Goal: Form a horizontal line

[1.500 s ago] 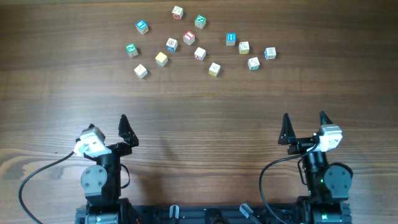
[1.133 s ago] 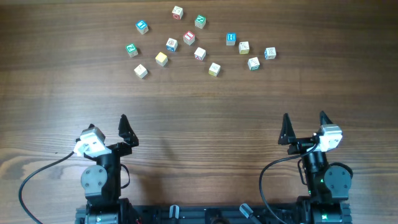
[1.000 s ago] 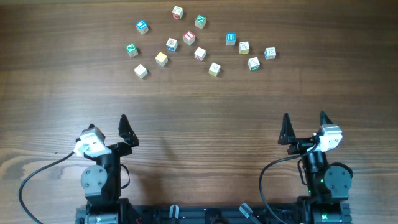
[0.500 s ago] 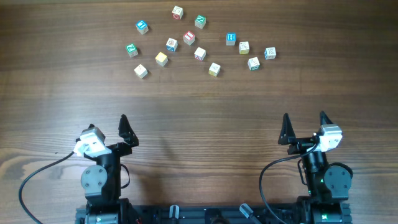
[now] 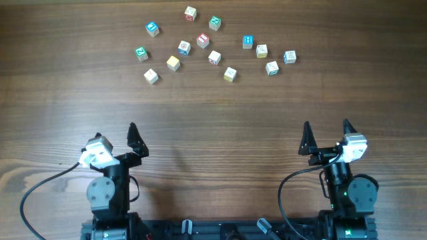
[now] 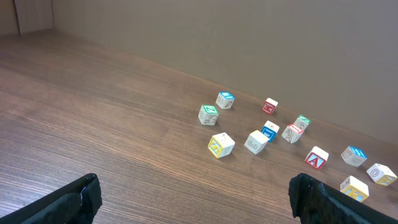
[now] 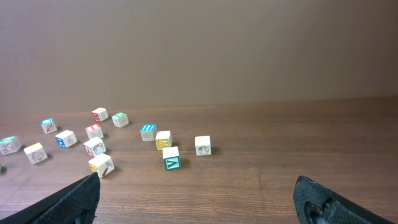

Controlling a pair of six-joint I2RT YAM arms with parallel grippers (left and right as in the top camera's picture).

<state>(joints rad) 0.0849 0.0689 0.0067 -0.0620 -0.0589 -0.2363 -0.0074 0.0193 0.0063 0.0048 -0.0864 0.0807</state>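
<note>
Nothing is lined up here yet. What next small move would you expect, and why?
Probably the right claw should reach forward to the nearest block. The scattered blocks form no row, none touch edge to edge, and both the right and the left claw sit open and empty, well short of them. That block lies closest to the right arm's side.

A dark brown wooden bench fills the whole view from above. Its grain runs in long lines from side to side, with lighter and darker streaks. The light is soft and even, with no hard shadows. In the wrist views a plain flat tan wall stands right behind the far edge of the bench. Near the top left corner of the left wrist view, a thin dark upright line runs down the wall.
</note>
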